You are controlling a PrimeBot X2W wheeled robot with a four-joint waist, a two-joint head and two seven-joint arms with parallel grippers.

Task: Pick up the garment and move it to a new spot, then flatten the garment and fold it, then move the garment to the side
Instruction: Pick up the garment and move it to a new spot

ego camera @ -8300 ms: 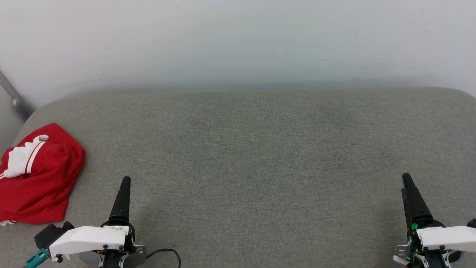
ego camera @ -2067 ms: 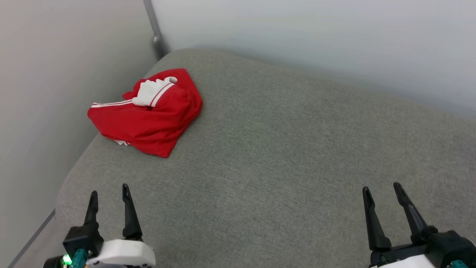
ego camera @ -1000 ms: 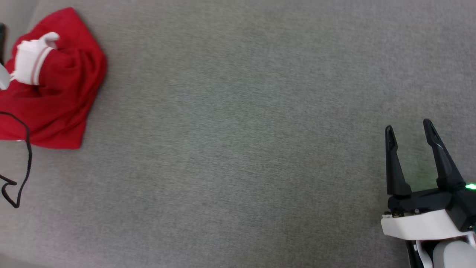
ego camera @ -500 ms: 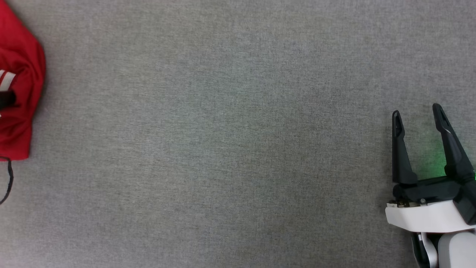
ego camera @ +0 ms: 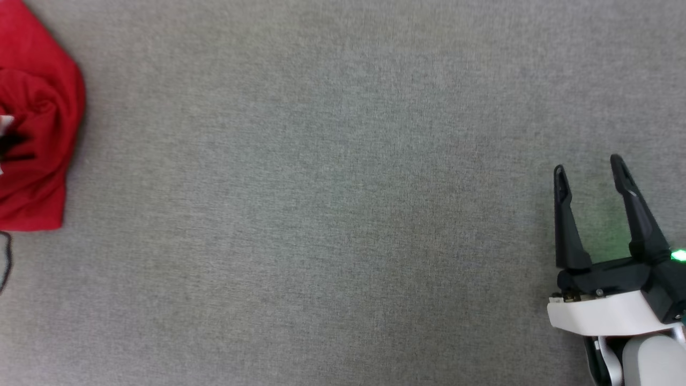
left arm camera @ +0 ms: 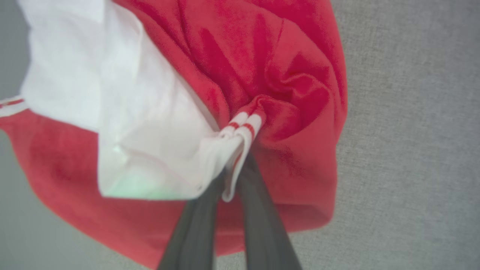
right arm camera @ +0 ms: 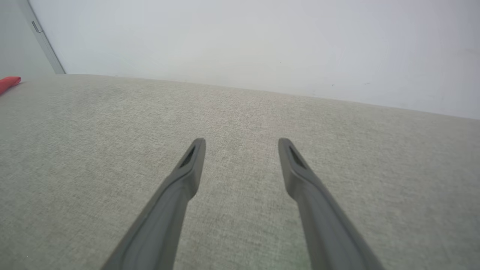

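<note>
At the lower right of the head view, the right gripper [ego camera: 588, 163] is pointing across the grey cushion [ego camera: 321, 214]. Its two dark prongs are standing wide apart and are holding nothing. A small green light [ego camera: 678, 255] is glowing on its base.

At the left edge of the same view, a thin black cable [ego camera: 4, 262] is curving over the cushion. Just above it the garment [ego camera: 37, 107] is lying in a red, crumpled heap, well apart from the right gripper and partly cut off by the edge of the view.

In the left wrist view, the left gripper [left arm camera: 234, 180] is pressing into this heap. Its fingers [left arm camera: 195, 232] are standing close together and are pinching the white edge with the red stripes between them. The tips are hiding under the cloth. The white sleeve is spreading to one side of the fingers and the red folds are bunching toward the grip. I cannot tell if the cloth is rising from the cushion.

Farther away, in the right wrist view, the cushion is ending at a white wall [right arm camera: 243, 37]. A grey post [right arm camera: 45, 47] is standing in the corner.
</note>
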